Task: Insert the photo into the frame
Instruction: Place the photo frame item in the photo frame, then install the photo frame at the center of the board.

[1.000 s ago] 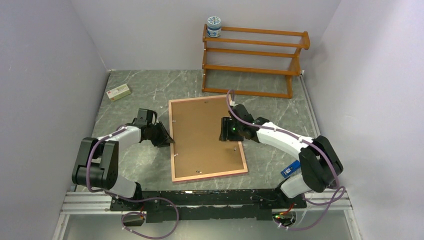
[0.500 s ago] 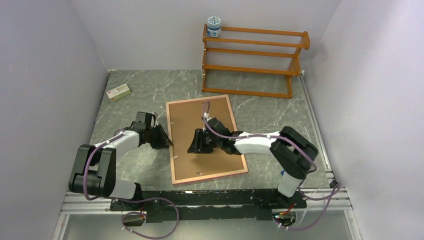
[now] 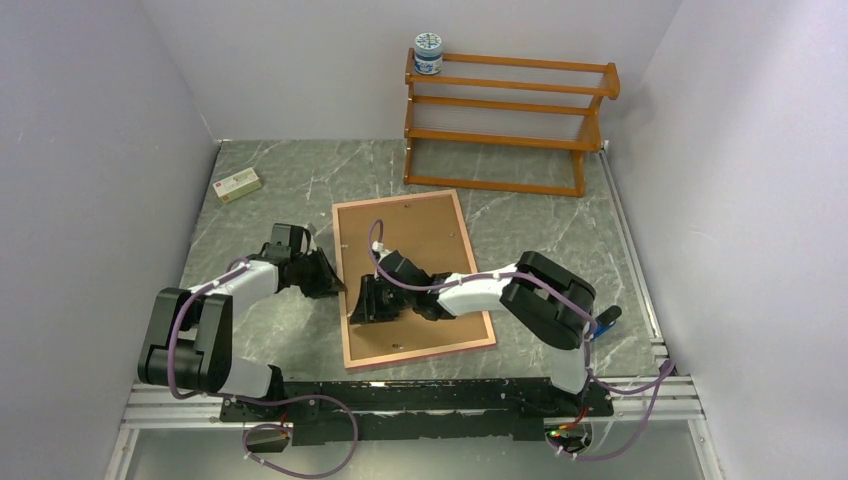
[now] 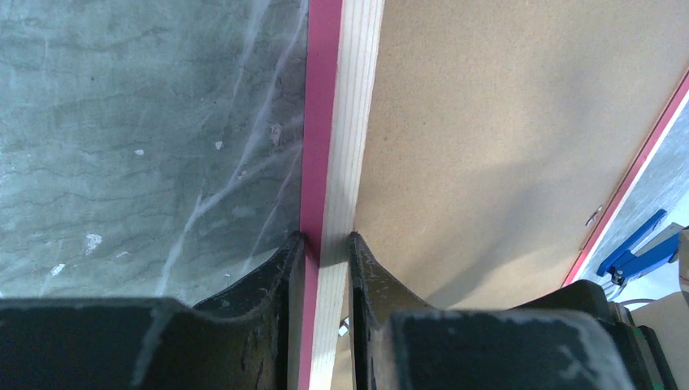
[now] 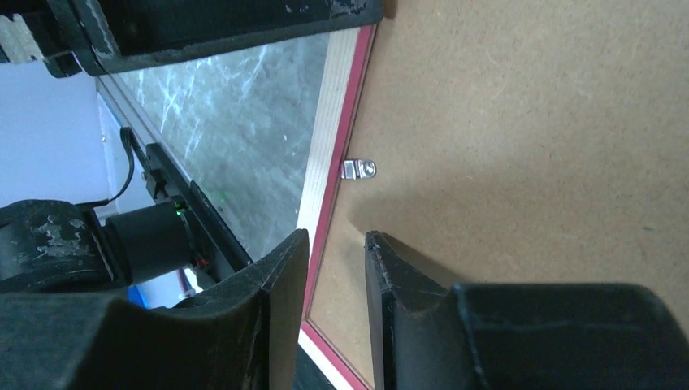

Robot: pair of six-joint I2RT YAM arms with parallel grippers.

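The frame lies face down on the table, its pink rim around a brown fibreboard panel. My left gripper is shut on the frame's left edge; in the left wrist view its fingers pinch the pink and pale wood rim. My right gripper hovers over the panel close to that same left edge. In the right wrist view its jaws stand a little apart with nothing between them, near a small metal tab. The photo is not in view.
An orange-brown wooden rack stands at the back with a blue-lidded jar on top. A small box lies at the far left. A blue clip sits by the right arm's base. Walls close in on both sides.
My right arm has swept left across the panel, from near the frame's right edge to near its left edge. The left gripper has kept its hold on the frame.
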